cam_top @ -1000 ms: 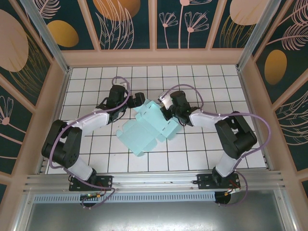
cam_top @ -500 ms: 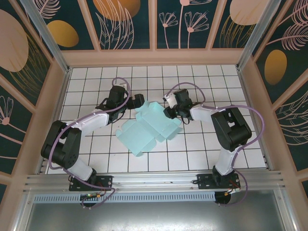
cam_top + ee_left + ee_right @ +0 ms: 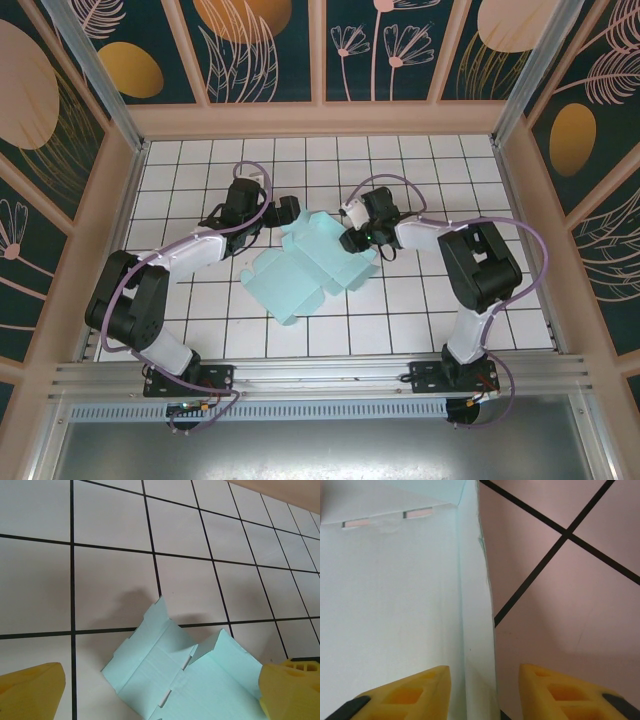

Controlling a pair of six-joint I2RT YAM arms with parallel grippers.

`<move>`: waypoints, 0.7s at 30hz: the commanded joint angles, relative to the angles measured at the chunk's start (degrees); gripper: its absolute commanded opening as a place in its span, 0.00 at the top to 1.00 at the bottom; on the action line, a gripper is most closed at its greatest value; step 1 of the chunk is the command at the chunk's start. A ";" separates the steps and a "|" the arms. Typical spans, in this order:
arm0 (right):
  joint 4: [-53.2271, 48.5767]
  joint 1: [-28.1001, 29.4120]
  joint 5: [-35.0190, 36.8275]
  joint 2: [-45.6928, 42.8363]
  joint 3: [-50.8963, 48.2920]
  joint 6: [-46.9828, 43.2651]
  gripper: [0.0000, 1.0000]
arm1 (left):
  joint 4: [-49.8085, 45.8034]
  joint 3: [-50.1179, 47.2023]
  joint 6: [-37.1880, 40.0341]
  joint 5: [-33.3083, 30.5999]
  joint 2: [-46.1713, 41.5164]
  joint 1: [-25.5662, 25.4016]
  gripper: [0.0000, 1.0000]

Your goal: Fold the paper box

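Note:
The paper box (image 3: 315, 265) is a pale mint creased sheet lying mostly flat mid-floor, with some flaps raised. My right gripper (image 3: 350, 238) sits at its far right edge. In the right wrist view the yellow fingers (image 3: 415, 690) stand apart astride an upright side flap of the box (image 3: 395, 590), with the right gripper (image 3: 485, 680) open and gaps showing on both sides of the flap. My left gripper (image 3: 288, 210) hovers just beyond the box's far left corner. Its fingers (image 3: 35, 687) are wide apart in the left wrist view, above the box (image 3: 185, 675), and the left gripper (image 3: 162, 692) holds nothing.
The white tiled floor (image 3: 420, 300) with black grid lines is ringed by low wooden walls (image 3: 128, 200). An aluminium rail (image 3: 320, 375) runs along the near edge where both arm bases are bolted.
My right gripper has opened and let go of the box's flap. The lifted part of the box has dropped flat, and the right arm's elbow swung back. The left arm stayed put.

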 commanded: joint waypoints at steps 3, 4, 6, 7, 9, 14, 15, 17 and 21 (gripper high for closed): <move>-2.75 -0.10 -1.02 1.96 3.18 -2.18 0.70 | -1.20 0.93 1.09 0.21 -0.93 0.24 0.01; -3.03 -0.10 -0.51 2.07 3.33 -2.65 0.76 | -1.28 1.07 1.21 0.19 -0.89 0.23 0.01; -3.23 -0.01 0.89 1.97 3.46 -3.66 0.93 | -1.36 1.33 1.26 0.10 -0.90 0.32 0.01; -3.30 -0.05 1.34 1.66 3.41 -4.03 1.00 | -1.37 1.43 1.30 0.09 -0.98 0.26 0.01; -3.09 0.32 3.14 1.00 3.33 -4.91 1.00 | -1.37 1.62 1.17 -0.24 -0.97 0.36 0.01; -2.16 1.79 9.54 -1.03 3.16 -4.71 1.00 | 0.08 1.33 -0.54 -0.33 -0.57 1.03 0.01; -1.17 2.61 12.45 -1.59 2.71 -4.84 1.00 | 0.65 0.96 -1.15 -0.28 -0.75 1.30 0.01; 1.16 4.68 18.40 -2.86 1.29 -5.98 1.00 | 1.52 0.12 -2.26 -0.40 -1.21 1.95 0.01; 5.50 8.83 28.67 -5.67 -1.42 -9.54 1.00 | 3.76 -2.65 -4.37 0.28 -3.11 4.50 0.01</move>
